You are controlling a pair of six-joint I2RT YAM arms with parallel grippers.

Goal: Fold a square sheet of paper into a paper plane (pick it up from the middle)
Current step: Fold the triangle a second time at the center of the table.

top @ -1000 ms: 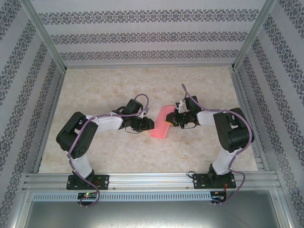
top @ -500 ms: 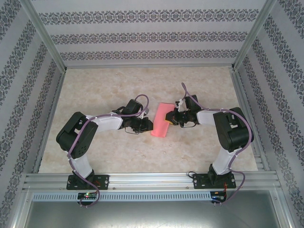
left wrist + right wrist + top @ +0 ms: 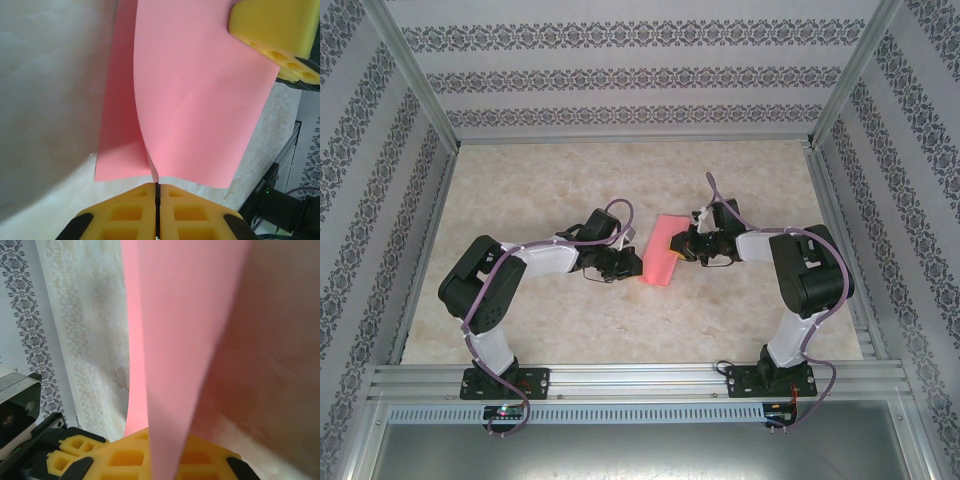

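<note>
The left hand (image 3: 157, 197) and right hand (image 3: 167, 452) each pinched an edge of the square sheet of paper (image 3: 200, 100), so matched, gentle motion seemed safest.

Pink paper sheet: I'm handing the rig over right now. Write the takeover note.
Left claw: shut on one edge of the square sheet of paper.
Right claw: shut on the opposite side of the sheet.
Paper: between the claws over the middle of the table, doubled over lengthwise, layers gaping apart.
Done: sheet gripped by both claws and bent in half.
Left: press the crease flat, then fold the nose and wings; no plane shape yet.
</note>
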